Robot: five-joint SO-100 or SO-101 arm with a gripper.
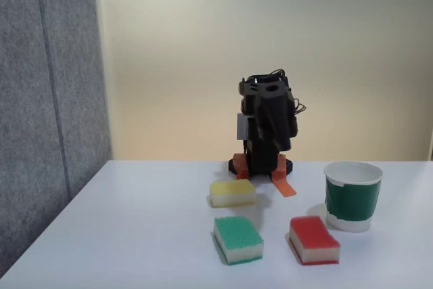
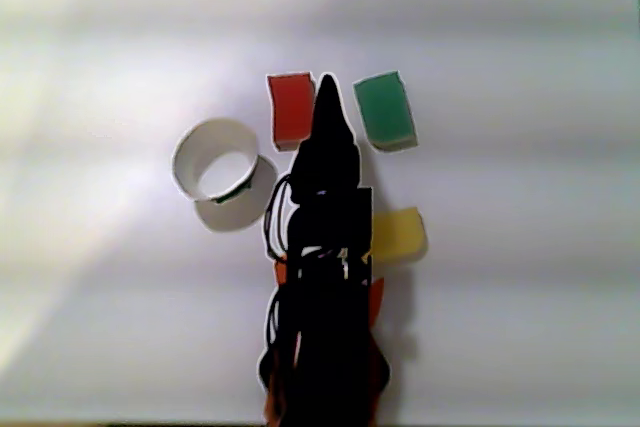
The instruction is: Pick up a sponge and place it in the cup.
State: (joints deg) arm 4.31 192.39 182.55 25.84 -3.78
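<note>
So you're basically at the start here, nothing of the task looks done yet. The sponge point(image 1: 314, 238), the red-topped one, sits flat on the table point(image 1: 135, 235) in the fixed view, near the front edge and just beside the cup point(image 1: 352, 195), a little in front of it and to its left. In the other view, looking straight down, the sponge point(image 2: 291, 109) is between the cup point(image 2: 222, 172) and the dark tip of the arm. The cup looks empty from above, just the white inside showing.

The arm point(image 1: 266, 123) is folded up at the back of the table in the fixed view, close to the yellow sponge. The gripper point(image 2: 327, 107) reads as 1 dark pointed silhouette from above, tip sitting between the red sponge and the green sponge point(image 2: 385, 109). It appears to hold nothing, but I honestly cannot tell whether the fingers are apart or together, it's too dark in both views. How high it hangs above the table isn't clear either.

The yellow sponge point(image 1: 232, 193) is the closest one to the base, so don't grab that by accident.

What's left for you, by my guess: pretty much everything. Reach out, come down on the red one, close, lift, carry it over the cup, drop it in.
</note>
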